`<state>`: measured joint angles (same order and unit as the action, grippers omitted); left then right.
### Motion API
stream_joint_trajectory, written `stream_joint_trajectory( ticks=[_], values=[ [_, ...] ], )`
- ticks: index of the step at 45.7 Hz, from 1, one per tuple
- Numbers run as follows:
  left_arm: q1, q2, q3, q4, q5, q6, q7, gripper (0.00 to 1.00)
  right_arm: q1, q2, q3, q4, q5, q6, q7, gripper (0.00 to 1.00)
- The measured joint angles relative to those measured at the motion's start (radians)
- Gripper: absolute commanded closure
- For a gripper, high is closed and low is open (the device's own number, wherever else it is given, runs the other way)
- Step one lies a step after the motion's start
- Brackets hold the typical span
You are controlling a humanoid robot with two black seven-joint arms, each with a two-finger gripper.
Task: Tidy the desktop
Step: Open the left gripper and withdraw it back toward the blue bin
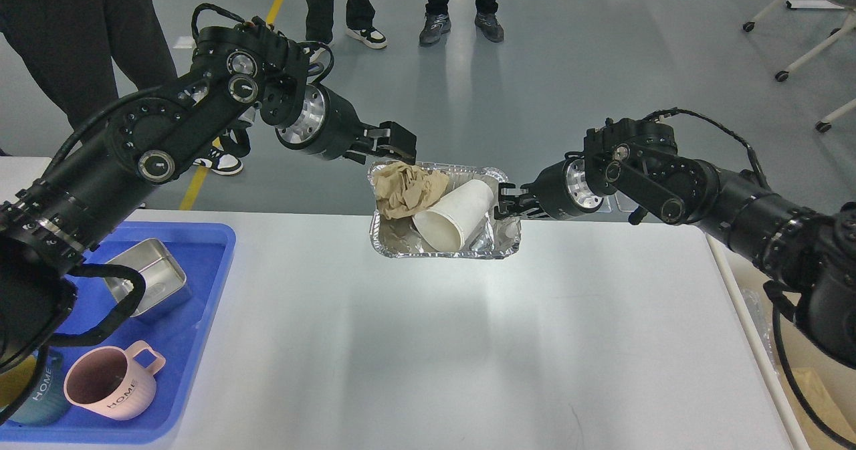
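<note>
Nearest the robot, the white-grey tabletop (428, 343) lies broad and bare across its middle and right, with plenty of free surface up to its right edge. At the near left corner a blue tray (200, 343) sits on it, holding a pink mug (110, 383) printed HOME, a dark teal mug (40, 403) half hidden beside it under the left arm, and behind them a tilted steel box (150, 286).

Farther out, a foil tray (441, 249) hangs in the air, held well above the tabletop. In it a white paper cup (455, 216) lies on its side, mouth toward the robot, with a crumpled brown paper (404, 189) against its left.

The right pincer (506, 204) is clamped on the foil tray's right rim. The left pincer (394, 144) hovers just above the tray's far left corner, over the brown paper, holding nothing; its fingers look parted.

Beyond the edge is open grey floor, with people's legs (461, 2) standing well back.
</note>
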<state>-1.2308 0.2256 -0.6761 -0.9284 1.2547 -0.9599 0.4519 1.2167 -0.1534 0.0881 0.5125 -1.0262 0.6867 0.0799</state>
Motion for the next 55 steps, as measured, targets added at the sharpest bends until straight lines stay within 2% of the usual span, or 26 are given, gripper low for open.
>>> stream_joint_trajectory(
  ticks=[30, 49, 52, 55],
  values=[
    [-0.011, -0.008, -0.018, 0.007, -0.012, 0.017, -0.01, 0.04, 0.004, -0.003, 0.001, 0.0, 0.0, 0.001, 0.0, 1.0],
    [-0.001, 0.006, -0.051, 0.03, -0.21, 0.193, -0.016, 0.04, -0.012, -0.069, 0.0, -0.003, 0.0, 0.0, 0.002, 1.0],
    [0.013, 0.017, -0.069, 0.045, -0.265, 0.199, -0.028, 0.04, -0.014, -0.082, 0.0, -0.002, 0.0, 0.0, 0.003, 1.0],
    [0.052, 0.027, -0.109, 0.068, -0.335, 0.208, -0.061, 0.04, -0.016, -0.091, 0.0, -0.001, 0.0, 0.0, 0.004, 1.0]
  ],
)
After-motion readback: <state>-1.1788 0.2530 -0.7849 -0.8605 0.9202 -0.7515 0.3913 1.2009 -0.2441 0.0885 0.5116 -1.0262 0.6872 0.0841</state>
